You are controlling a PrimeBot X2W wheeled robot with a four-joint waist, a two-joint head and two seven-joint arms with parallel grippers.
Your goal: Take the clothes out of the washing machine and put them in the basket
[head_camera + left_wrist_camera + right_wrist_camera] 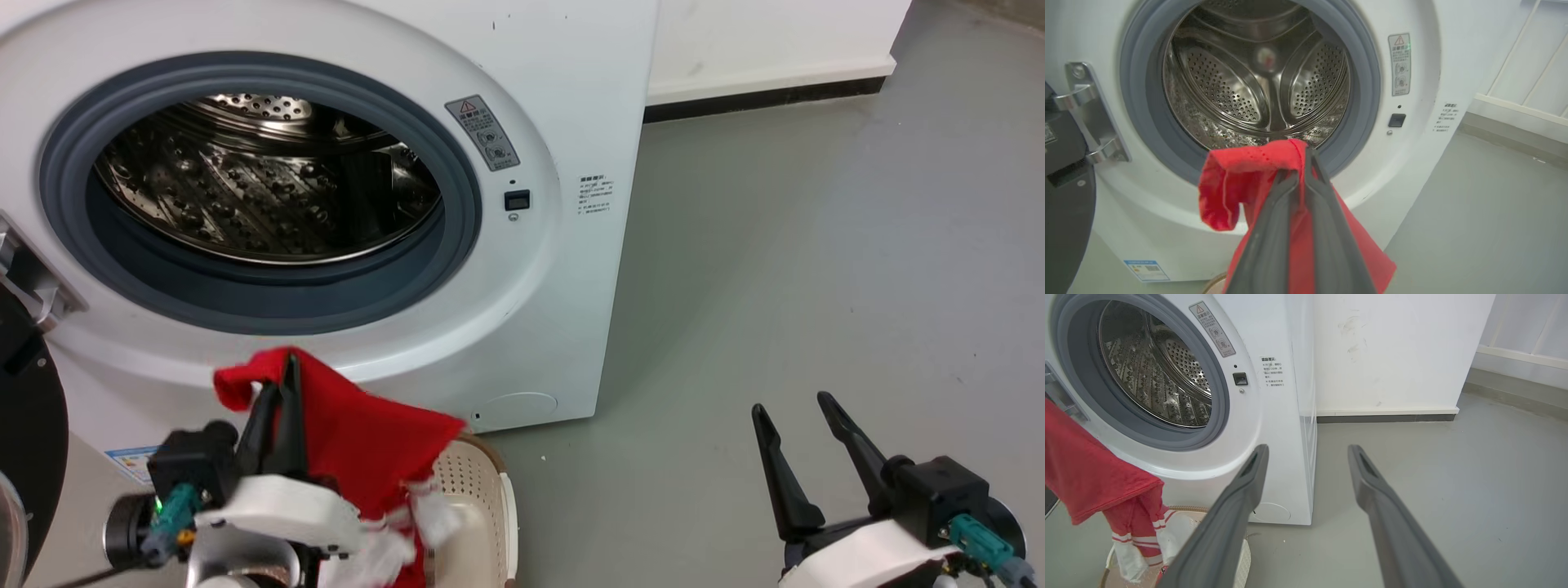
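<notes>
Surroundings: a white front-loading washing machine (pixel 555 245) stands straight ahead of me. Its perforated steel drum (pixel 261 188) sits inside a grey rubber ring (pixel 461 245). The black-rimmed door (pixel 24 441) is swung open at my left, on a metal hinge (pixel 1090 114). A grey floor (pixel 816 286) stretches to my right, and a white wall (pixel 767 41) with dark skirting lies beyond it.

Item: one red garment (pixel 367 441) — soft, fine-holed knit, bright red. It hangs outside the machine, in front of its lower panel below the drum opening. Its red-and-white striped cuffs dangle into the cream perforated basket (pixel 482 490), which stands on the floor at the machine's foot.

Tools: my left gripper (pixel 279 376) has its fingers pinched together on the garment's upper fold, with cloth draped over both sides. My right gripper (pixel 792 403) — fingers spread wide — grasps nothing above the floor, well apart from the basket.
</notes>
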